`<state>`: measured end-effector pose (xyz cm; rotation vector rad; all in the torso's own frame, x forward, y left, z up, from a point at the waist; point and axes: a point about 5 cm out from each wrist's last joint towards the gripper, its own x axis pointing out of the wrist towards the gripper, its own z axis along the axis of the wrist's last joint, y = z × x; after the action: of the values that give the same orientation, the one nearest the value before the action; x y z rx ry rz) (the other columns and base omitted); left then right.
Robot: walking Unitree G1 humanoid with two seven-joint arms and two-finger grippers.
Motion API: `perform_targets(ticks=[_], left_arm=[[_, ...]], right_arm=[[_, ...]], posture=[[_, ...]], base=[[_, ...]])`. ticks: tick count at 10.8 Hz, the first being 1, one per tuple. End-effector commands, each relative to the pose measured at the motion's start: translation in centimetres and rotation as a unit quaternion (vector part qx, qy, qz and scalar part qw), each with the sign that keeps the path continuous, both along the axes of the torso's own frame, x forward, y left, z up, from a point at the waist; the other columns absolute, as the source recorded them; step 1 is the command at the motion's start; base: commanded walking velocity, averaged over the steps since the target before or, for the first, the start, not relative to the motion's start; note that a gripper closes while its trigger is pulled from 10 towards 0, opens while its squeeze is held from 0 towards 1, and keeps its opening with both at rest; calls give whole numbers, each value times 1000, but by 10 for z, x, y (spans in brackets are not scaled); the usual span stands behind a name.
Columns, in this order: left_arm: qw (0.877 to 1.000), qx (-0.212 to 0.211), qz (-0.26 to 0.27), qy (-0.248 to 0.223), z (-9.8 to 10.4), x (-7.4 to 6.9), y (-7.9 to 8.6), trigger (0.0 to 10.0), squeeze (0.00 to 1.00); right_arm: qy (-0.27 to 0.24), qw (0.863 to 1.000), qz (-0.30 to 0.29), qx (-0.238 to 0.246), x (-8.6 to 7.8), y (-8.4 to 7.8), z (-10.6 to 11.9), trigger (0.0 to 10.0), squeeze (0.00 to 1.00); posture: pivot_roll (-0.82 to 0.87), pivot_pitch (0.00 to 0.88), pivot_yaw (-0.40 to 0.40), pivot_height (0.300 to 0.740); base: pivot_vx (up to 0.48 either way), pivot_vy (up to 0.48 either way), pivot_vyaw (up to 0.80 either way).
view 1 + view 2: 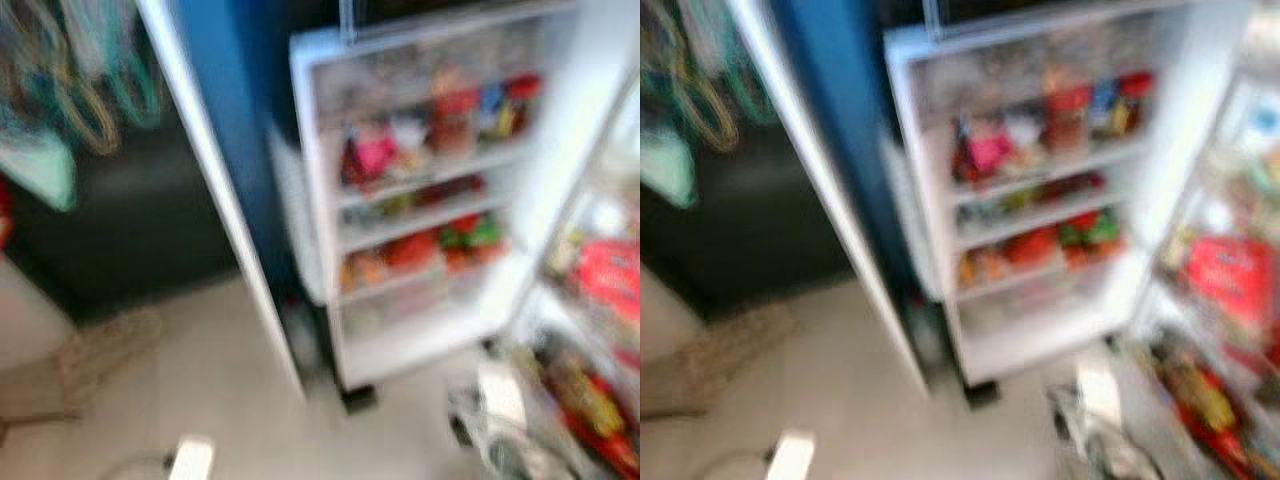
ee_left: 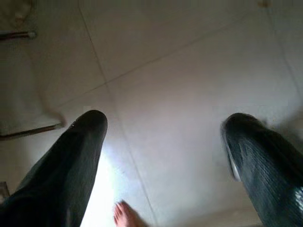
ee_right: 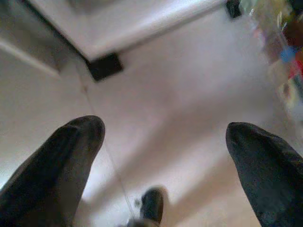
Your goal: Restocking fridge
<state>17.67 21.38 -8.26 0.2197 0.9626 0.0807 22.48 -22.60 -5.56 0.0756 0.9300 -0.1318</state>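
With both the left gripper [image 2: 161, 137] and right gripper [image 3: 165, 142] released, empty and pointing at the floor [image 2: 189, 71], halt until the blurred head view steadies, then face the open fridge [image 1: 420, 200] ahead-right before picking up stock.

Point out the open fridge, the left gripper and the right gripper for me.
fridge [image 1: 420, 345]: left eye view, on its white lower shelf front.
left gripper [image 2: 163, 132]: left wrist view, midway between its open fingertips, above floor tile.
right gripper [image 3: 165, 135]: right wrist view, midway between its open fingertips, above the floor.
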Motion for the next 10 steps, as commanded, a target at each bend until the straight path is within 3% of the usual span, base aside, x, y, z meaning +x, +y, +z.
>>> perform_targets(ticks=[1, 4, 10], left_arm=[[1000, 9, 5, 16, -3, -9, 8, 10000, 0], [1000, 9, 0, 18, -3, -9, 8, 10000, 0], [1000, 9, -5, 20, -3, -10, 8, 10000, 0]], right_arm=[[-6, 1000, 8, 13, 7, 13, 1, 10000, 0], [-6, 1000, 2, 17, 6, 14, 1, 10000, 0], [-2, 1000, 7, 17, 5, 14, 0, 10000, 0]], posture=[[-154, 0, 93, 740], [-164, 0, 101, 740], [-166, 0, 99, 740]], base=[[0, 281, 0], [0, 287, -173], [0, 279, -800]])
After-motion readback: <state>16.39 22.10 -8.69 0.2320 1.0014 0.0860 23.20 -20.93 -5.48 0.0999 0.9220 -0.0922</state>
